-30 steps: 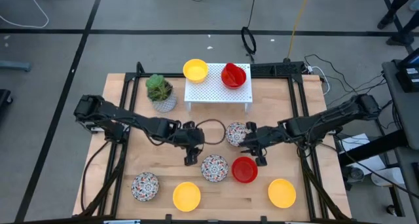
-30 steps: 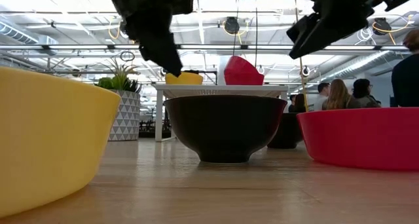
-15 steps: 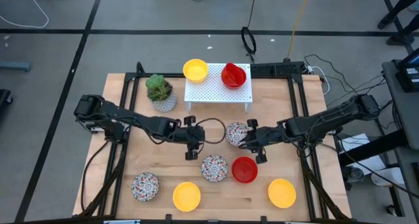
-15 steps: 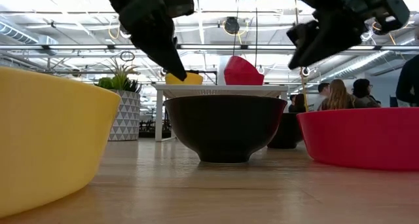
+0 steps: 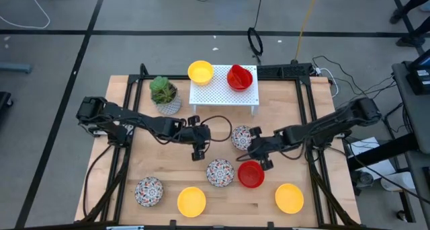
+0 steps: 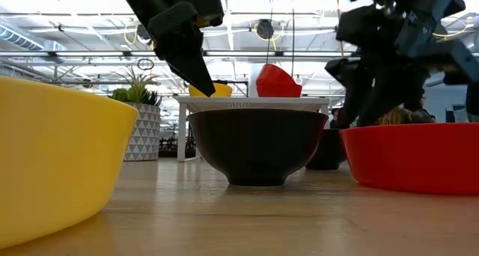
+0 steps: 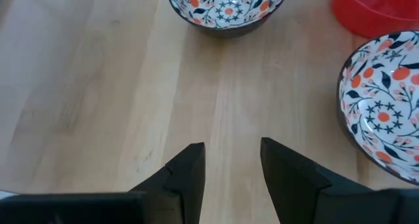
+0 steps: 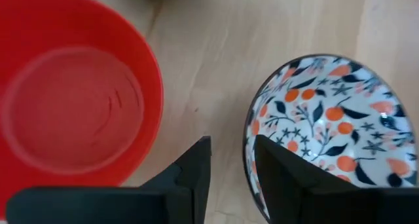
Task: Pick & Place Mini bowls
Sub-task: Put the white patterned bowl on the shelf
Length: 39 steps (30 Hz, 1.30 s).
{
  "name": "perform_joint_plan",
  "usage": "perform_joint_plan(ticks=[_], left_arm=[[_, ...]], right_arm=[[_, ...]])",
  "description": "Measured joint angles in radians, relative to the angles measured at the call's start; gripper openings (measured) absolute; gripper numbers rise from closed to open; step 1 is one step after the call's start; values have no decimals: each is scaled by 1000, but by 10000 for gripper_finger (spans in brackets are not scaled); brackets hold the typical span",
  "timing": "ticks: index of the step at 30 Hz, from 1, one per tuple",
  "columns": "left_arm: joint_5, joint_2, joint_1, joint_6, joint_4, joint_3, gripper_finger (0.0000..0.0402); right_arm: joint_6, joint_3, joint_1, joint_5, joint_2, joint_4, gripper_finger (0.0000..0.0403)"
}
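1. As seen from above, the right gripper (image 5: pixel 259 149) hangs between two of the mini bowls: a patterned bowl (image 5: pixel 242 137) just beside it toward the rack, and a red bowl (image 5: pixel 251 174) just beside it toward the table's near edge. The left gripper (image 5: pixel 197 148) waits over bare wood, with another patterned bowl (image 5: pixel 220 172) near it. On the white rack (image 5: pixel 224 93) sits a second red bowl (image 5: pixel 240 77), apparently tilted; a yellow bowl (image 5: pixel 200 72) lies at its far corner.
2. From table height, the right gripper's fingers are low behind the red bowl's rim (image 6: pixel 412 157); how far they are from the wood is hard to tell.
3. Through the left wrist camera, that gripper's fingers (image 7: pixel 190 171) stand slightly spread and hold nothing; ahead of them lie two patterned bowls, both empty.
4. Through the right wrist camera, the fingers (image 8: pixel 196 165) are a little apart and empty, one at the patterned bowl's rim (image 8: pixel 252 129), with the red bowl on the other side. Both bowls are empty.
5. These bowls look rigid, light, glossy and probably breakable, so a pinch across the rim wall, one finger inside, seems best.
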State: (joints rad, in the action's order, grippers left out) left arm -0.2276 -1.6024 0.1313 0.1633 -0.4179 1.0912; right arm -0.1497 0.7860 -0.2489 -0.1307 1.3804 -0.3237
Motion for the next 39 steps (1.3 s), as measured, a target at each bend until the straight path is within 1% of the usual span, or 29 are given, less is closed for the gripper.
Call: perform_joint_plan(ticks=[4, 7, 10, 13, 17, 21, 24, 28, 31, 34, 39], left_arm=[[2, 0, 2, 35, 0, 0, 152], [2, 0, 2, 69, -2, 0, 152], [26, 0, 2, 92, -7, 1, 152], [80, 0, 3, 118, -7, 1, 152], [136, 0, 3, 143, -10, 1, 152], [144, 0, 3, 150, -14, 1, 152], [142, 13, 3, 150, -36, 1, 152], [126, 56, 3, 154, -68, 3, 152], [112, 110, 3, 161, -82, 4, 152], [100, 169, 8, 165, -120, 2, 152], [59, 278, 17, 191, -154, 4, 152]], right_arm=[[-5, 0, 0, -45, 48, 9, 105], [0, 0, 0, -114, 83, 7, 105], [6, 0, 0, -162, 108, 12, 100], [6, 0, 0, -158, 121, 11, 75], [6, 0, 0, -161, 123, 13, 13], [4, 0, 0, -199, 115, 24, 8], [-31, 16, 6, -215, 101, 67, 5], [-78, 87, 32, -205, 80, 107, 4], [-75, 156, 60, -199, 75, 77, 3], [-98, 236, 91, -132, 77, 44, 3], [-152, 344, 161, -114, 77, 42, 2]])
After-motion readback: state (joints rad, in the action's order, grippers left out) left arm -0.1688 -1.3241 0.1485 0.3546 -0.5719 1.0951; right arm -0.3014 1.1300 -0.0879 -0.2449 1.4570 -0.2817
